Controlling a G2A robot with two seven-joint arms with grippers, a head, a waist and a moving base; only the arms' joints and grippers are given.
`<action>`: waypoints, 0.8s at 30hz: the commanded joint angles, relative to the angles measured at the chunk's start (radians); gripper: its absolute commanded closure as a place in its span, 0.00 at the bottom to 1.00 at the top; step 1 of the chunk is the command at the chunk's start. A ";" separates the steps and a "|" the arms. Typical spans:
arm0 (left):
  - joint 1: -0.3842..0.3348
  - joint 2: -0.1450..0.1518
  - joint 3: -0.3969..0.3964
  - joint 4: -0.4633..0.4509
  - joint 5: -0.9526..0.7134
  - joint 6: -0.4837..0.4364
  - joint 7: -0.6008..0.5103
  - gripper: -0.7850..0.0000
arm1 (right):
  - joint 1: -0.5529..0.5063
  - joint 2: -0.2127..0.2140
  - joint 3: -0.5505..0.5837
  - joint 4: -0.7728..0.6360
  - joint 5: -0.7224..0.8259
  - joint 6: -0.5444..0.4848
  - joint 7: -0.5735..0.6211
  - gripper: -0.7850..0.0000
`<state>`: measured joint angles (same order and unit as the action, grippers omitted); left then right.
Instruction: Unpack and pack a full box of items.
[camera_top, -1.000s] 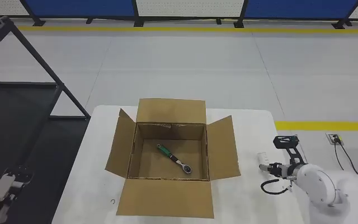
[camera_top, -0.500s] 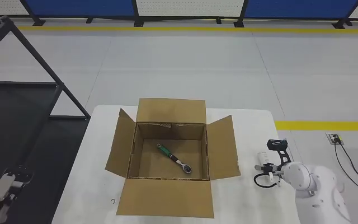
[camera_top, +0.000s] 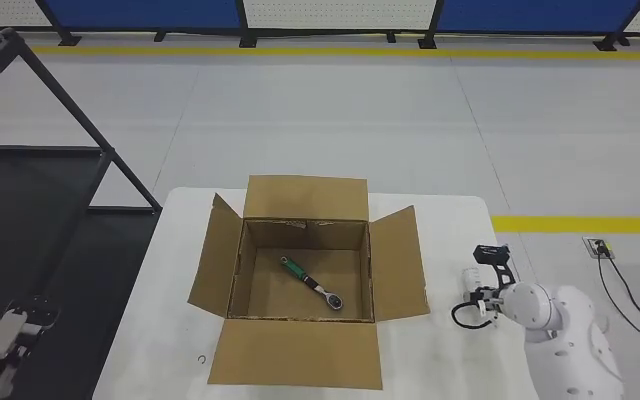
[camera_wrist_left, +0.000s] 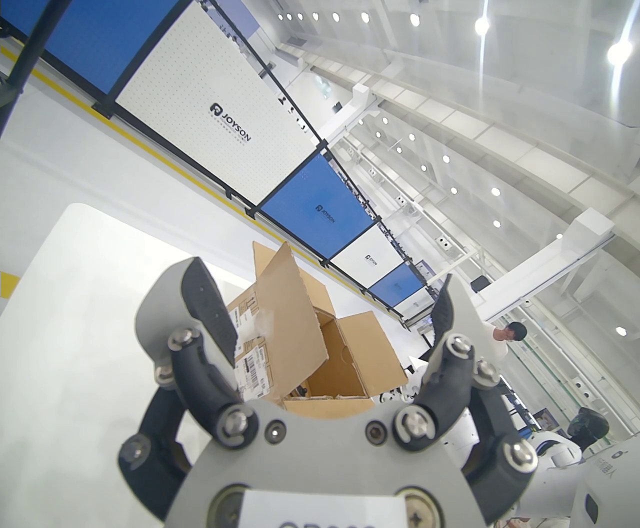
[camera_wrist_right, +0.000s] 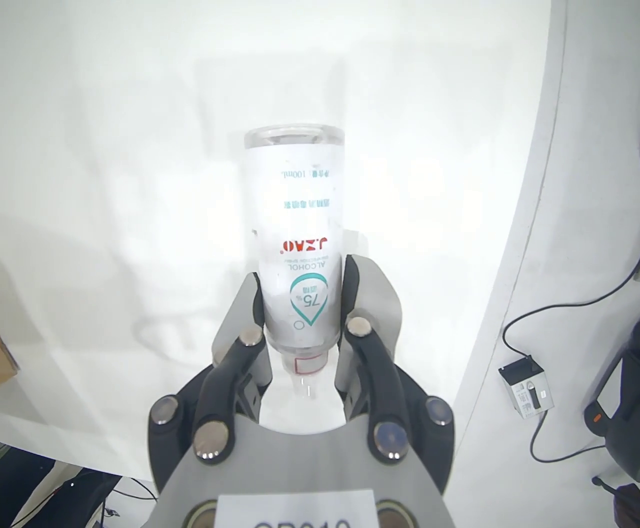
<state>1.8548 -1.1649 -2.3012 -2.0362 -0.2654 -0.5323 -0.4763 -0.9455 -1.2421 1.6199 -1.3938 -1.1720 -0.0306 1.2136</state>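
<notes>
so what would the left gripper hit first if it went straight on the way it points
Probably nothing near: it points up over the cardboard box, toward the far panels or the room beyond; how far off is unclear.

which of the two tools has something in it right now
The right tool, shut on the clear plastic bottle with a white label. The left tool is open and empty.

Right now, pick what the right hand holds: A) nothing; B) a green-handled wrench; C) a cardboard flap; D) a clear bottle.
D: the right hand is shut on the clear bottle, while the green-handled wrench lies inside the open box.
</notes>
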 joint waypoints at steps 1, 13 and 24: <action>0.000 0.000 0.000 0.000 0.000 0.000 0.000 0.00 | -0.007 0.001 0.006 -0.051 0.017 0.002 -0.018 1.00; 0.000 0.000 0.000 0.000 0.000 0.000 0.000 0.00 | -0.032 -0.006 -0.174 -0.764 -0.092 0.130 0.006 1.00; 0.000 0.000 0.000 0.000 0.000 0.000 0.000 0.00 | 0.332 -0.067 -0.639 -0.581 0.099 -0.042 -0.020 1.00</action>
<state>1.8548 -1.1649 -2.3012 -2.0362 -0.2654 -0.5323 -0.4763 -0.6635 -1.3006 1.0280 -2.0382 -1.1167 -0.0616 1.1920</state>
